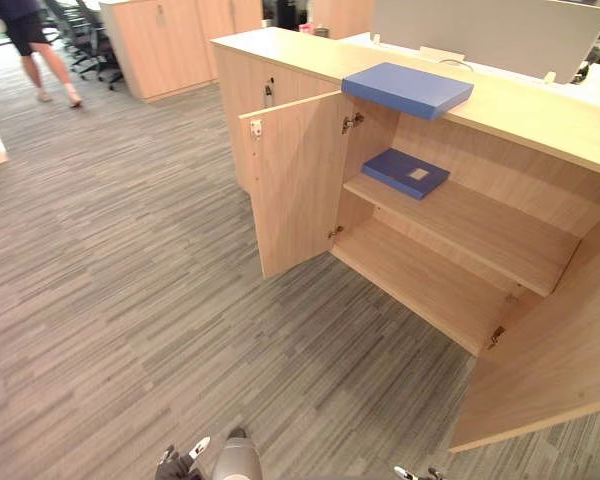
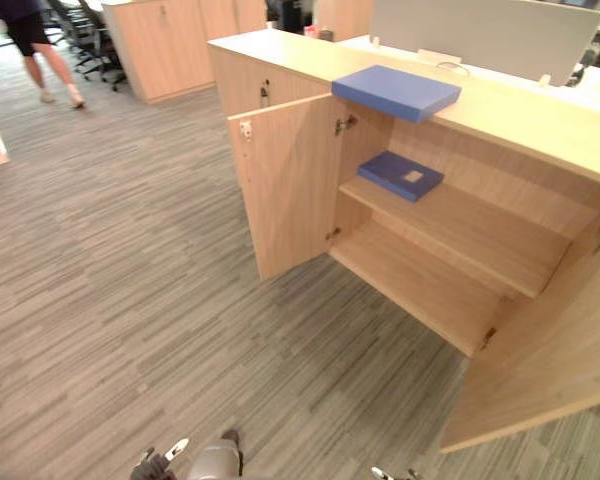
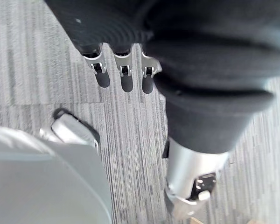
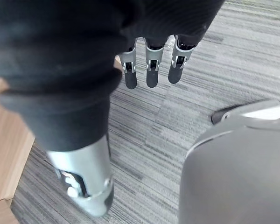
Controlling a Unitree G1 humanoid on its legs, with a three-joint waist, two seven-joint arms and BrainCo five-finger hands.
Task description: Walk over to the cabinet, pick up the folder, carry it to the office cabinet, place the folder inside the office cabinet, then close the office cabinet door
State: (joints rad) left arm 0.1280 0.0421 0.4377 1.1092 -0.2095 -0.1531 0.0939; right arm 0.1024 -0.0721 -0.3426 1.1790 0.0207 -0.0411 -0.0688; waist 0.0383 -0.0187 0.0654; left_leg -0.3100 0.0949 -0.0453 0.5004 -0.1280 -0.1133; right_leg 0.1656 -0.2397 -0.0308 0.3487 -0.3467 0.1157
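Folder: you've got a slim blue folder [image 1: 406, 172] w/ a white label lying flat on the upper shelf [image 1: 480, 225] inside the office cabinet [image 1: 500, 178], toward its left end.
On top: thicker blue folder [image 1: 407, 89] on the tabletop [image 1: 540, 120], directly above the slim one, near corner over the front edge.
Doors: left door [image 1: 295, 180] & right door [image 1: 550, 360] both wide open.
L side: your left hand [image 3: 126, 77] hangs over the carpet [image 1: 130, 300] in front of the cabinet, fingers straight, holding nothing.
R side: your right hand [image 4: 151, 70] likewise, fingers straight, empty.
Bkgd: person [image 1: 25, 40] well beyond the cabinet's left end.
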